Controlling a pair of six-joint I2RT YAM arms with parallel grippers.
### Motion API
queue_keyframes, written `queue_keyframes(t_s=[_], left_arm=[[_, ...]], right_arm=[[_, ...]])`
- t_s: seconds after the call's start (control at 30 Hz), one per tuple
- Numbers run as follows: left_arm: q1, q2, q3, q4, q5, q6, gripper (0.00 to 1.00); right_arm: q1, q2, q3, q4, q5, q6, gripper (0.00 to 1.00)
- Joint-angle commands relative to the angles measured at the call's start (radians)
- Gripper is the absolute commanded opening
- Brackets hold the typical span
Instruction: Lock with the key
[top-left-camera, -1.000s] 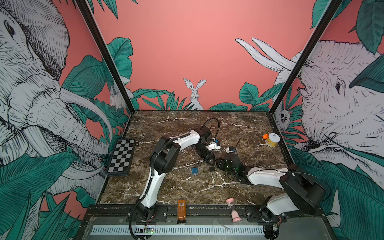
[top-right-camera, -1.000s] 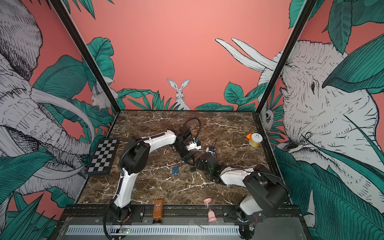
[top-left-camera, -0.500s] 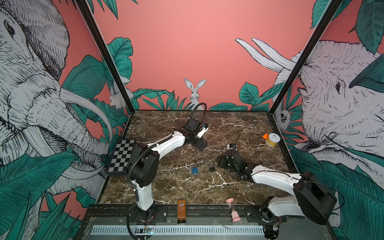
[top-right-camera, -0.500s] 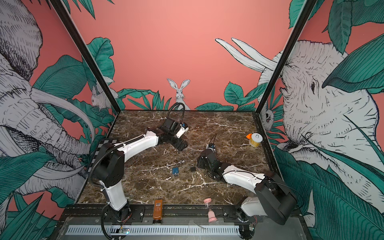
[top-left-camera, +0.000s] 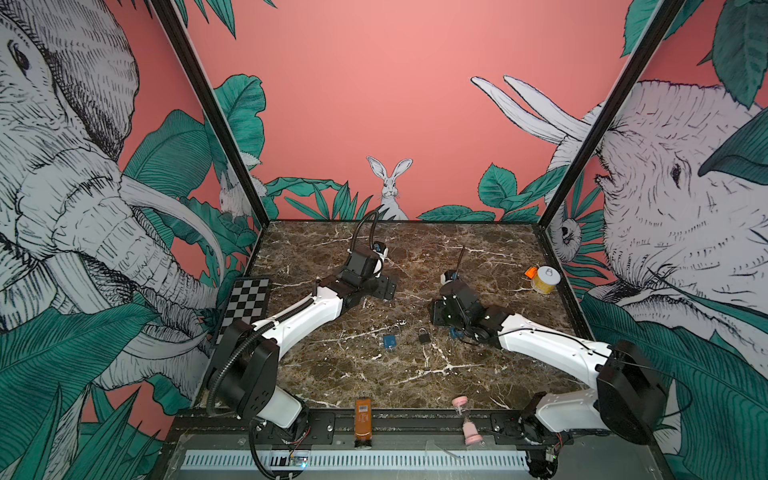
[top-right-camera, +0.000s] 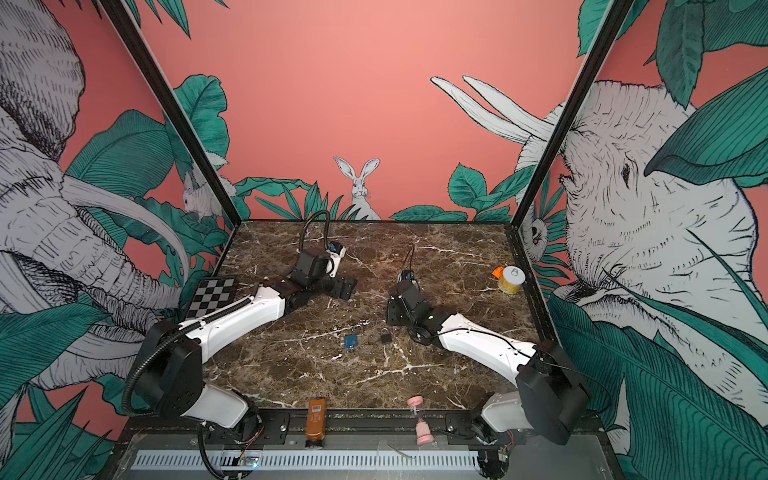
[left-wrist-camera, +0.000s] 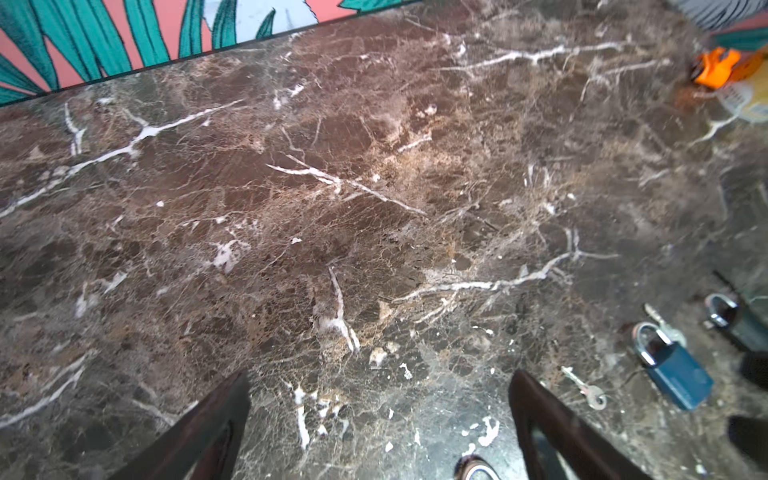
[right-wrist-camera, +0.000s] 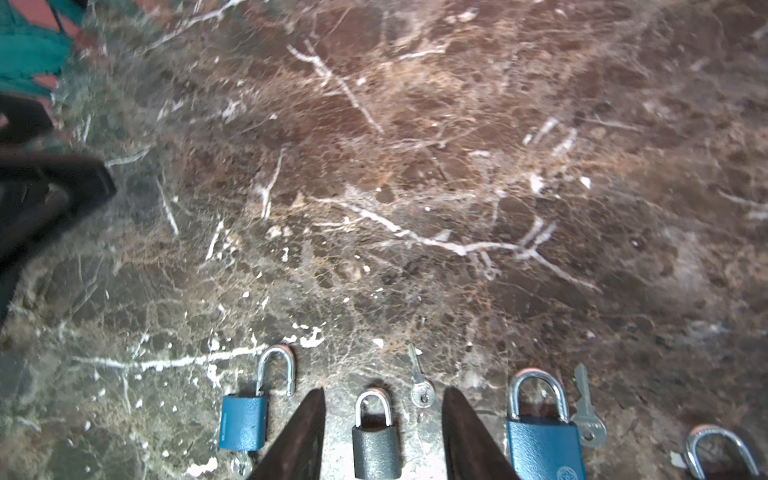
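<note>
Several padlocks and keys lie mid-table. In the right wrist view a small blue padlock (right-wrist-camera: 245, 419) has its shackle swung open and a key (right-wrist-camera: 240, 465) in its base. A grey padlock (right-wrist-camera: 376, 449) lies with its shackle closed, and a loose small key (right-wrist-camera: 422, 390) is beside it. A larger blue padlock (right-wrist-camera: 544, 444) lies next to another key (right-wrist-camera: 588, 424). My right gripper (right-wrist-camera: 384, 390) is open, and the grey padlock shows between its fingers, untouched. My left gripper (left-wrist-camera: 380, 382) stands wide open over bare marble, with a blue padlock (left-wrist-camera: 673, 374) off to one side. Both top views show the blue padlock (top-left-camera: 389, 340) and the dark padlock (top-right-camera: 385, 336).
A checkerboard (top-left-camera: 245, 303) lies at the left edge. A yellow can with an orange tag (top-left-camera: 544, 279) sits at the back right. On the front rail are an orange-brown bottle (top-left-camera: 363, 419) and a pink hourglass (top-left-camera: 465, 419). Walls close in the table on three sides.
The two grippers, close together at mid-table a second ago, have drawn apart. The left arm swung back and left and opened wide. The right gripper rose.
</note>
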Motion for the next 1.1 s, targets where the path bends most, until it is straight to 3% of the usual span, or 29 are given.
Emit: queue_keyframes(t_s=[0.0, 0.3, 0.77, 1.07], left_arm=[[0.010, -0.031, -0.026, -0.007, 0.045, -0.057, 0.98], [0.139, -0.073, -0.122, 0.120, 0.298, -0.213, 0.98], [0.158, -0.215, -0.242, 0.098, 0.305, -0.251, 0.98], [0.169, -0.214, -0.249, 0.118, 0.324, -0.250, 0.98]], right_arm=[[0.029, 0.043, 0.033, -0.062, 0.043, -0.046, 0.44], [0.088, 0.219, 0.237, -0.231, 0.032, -0.056, 0.50], [0.156, 0.292, 0.293, -0.220, 0.000, -0.036, 0.49], [0.182, 0.338, 0.332, -0.213, -0.014, -0.034, 0.51]])
